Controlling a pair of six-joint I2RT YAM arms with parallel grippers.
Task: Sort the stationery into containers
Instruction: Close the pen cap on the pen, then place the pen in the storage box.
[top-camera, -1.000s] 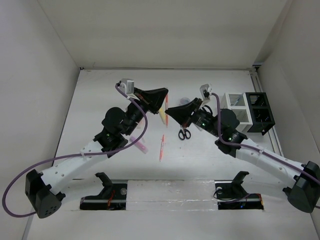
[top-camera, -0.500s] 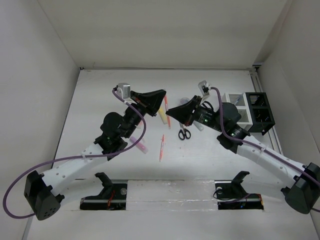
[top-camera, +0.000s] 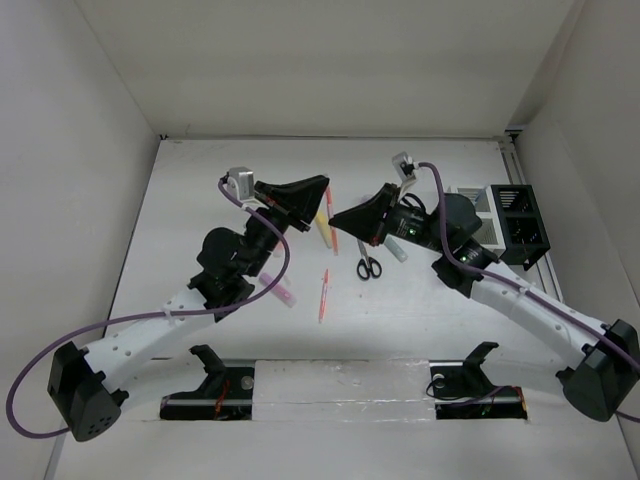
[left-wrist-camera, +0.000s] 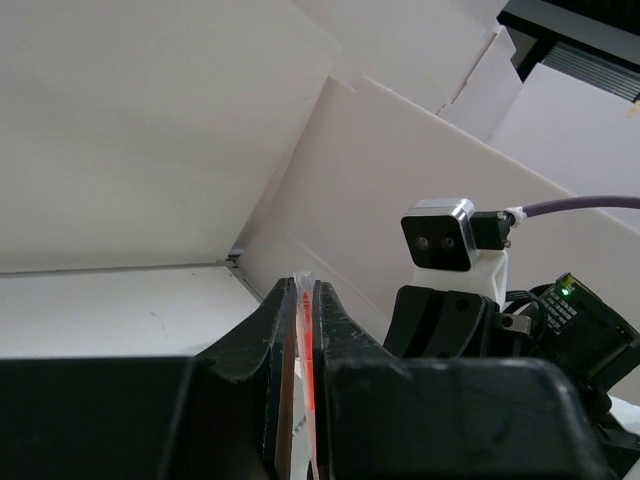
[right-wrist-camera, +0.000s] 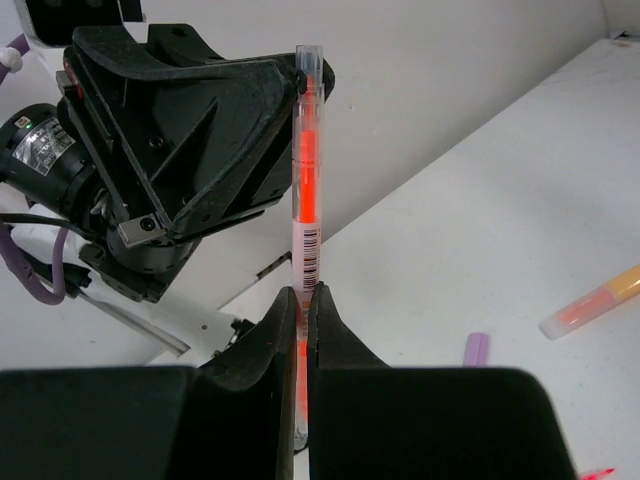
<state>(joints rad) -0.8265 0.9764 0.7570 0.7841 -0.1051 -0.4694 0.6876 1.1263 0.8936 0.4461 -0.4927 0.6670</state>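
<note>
My two arms meet above the middle of the white table (top-camera: 200, 200), sharing one object. A thin, clear-barrelled orange-red pen (right-wrist-camera: 307, 150) stands upright in the air. The right gripper (right-wrist-camera: 302, 298) is clamped on its middle, and the left gripper (left-wrist-camera: 303, 292) is pinched closed on its top.

A second ago the two black grippers were a little apart. Since then the right arm has turned a little, and it now covers more of the white square mesh box (top-camera: 472, 193). Both sets of fingers have stayed closed throughout. I read this as a handover reaching its midpoint, with the pen not yet sorted. The left fingers would need to let go before I can carry it right.

The black square mesh box (top-camera: 520, 222) sits at the right edge, beside the white one. Still on the table are a chunky yellow highlighter (top-camera: 324, 228), black-handled scissors (top-camera: 368, 266) and a second orange-red pen (top-camera: 323, 292).
</note>
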